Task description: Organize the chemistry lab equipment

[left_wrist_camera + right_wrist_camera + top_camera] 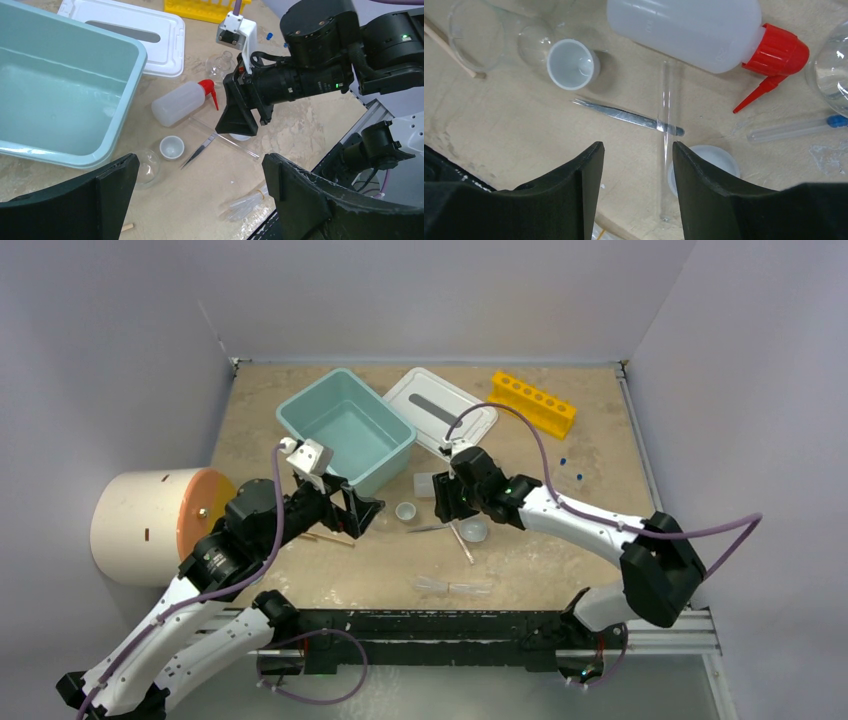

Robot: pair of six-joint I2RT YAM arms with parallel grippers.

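Note:
My right gripper (638,150) hangs low over the loose items with its jaws partly apart and nothing gripped. A clear glass rod (666,125) lies on the table just inside its right finger, crossing the metal tweezers (629,116). One tiny white bowl (716,157) sits by that finger, another (571,64) further off. The squeeze bottle (684,30) with its red nozzle (774,55) lies on its side beyond. My left gripper (200,180) is open and empty above bare table, near a glass dish (145,167) and a bundle of clear tubes (245,205).
The teal tub (345,430) stands behind the left gripper, with its white lid (440,408) and a yellow rack (533,403) at the back. A cream cylinder (150,525) lies at the far left. Wooden sticks (325,538) lie under the left arm, tiny blue pieces (565,460) to the right.

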